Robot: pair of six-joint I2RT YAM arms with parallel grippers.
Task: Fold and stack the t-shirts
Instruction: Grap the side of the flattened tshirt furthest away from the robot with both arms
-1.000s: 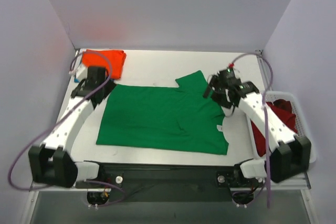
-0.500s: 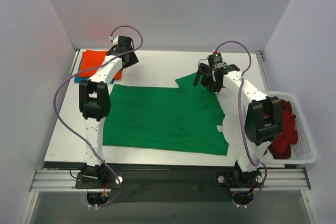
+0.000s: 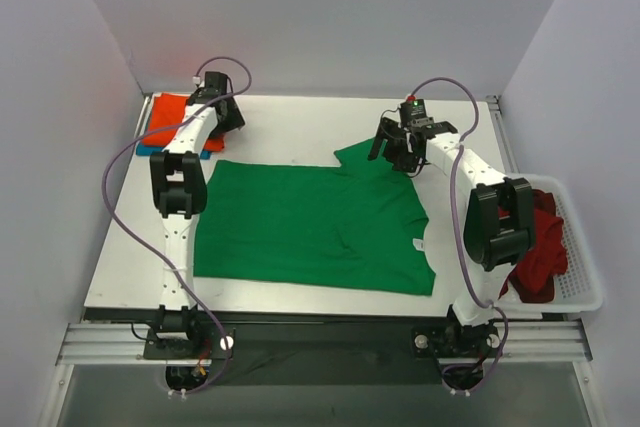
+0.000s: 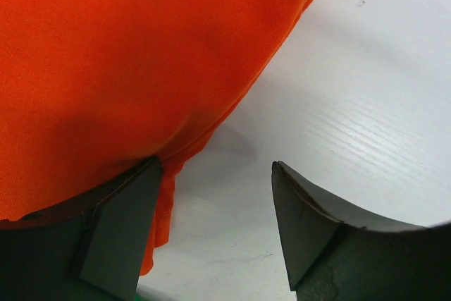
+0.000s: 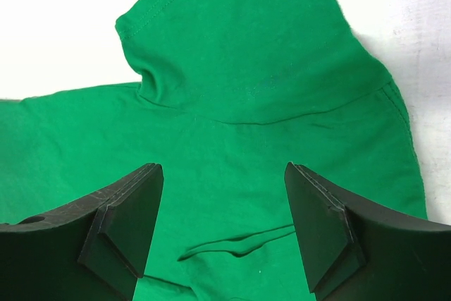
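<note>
A bright green t-shirt [image 3: 310,227] lies spread flat across the middle of the table, one sleeve [image 5: 239,40] pointing to the back. My right gripper [image 3: 390,155] hovers open over that sleeve's shoulder [image 5: 222,168], with nothing between its fingers. At the back left an orange t-shirt [image 3: 168,117] lies folded on a teal-blue one [image 3: 148,149]. My left gripper [image 3: 226,117] stands open at the orange shirt's right edge [image 4: 217,167]; its left finger [image 4: 120,230] is against the orange cloth [image 4: 106,54] and only bare table shows between the fingers. Dark red t-shirts [image 3: 540,247] are heaped in the basket.
The white plastic basket [image 3: 592,292] sits at the table's right edge. White walls close off the back and both sides. Bare white table [image 3: 300,127] lies between the two grippers at the back.
Both arms have come down from raised poses to the back of the table. The left gripper went to the orange shirt, the right to the green sleeve. Both stayed open.
</note>
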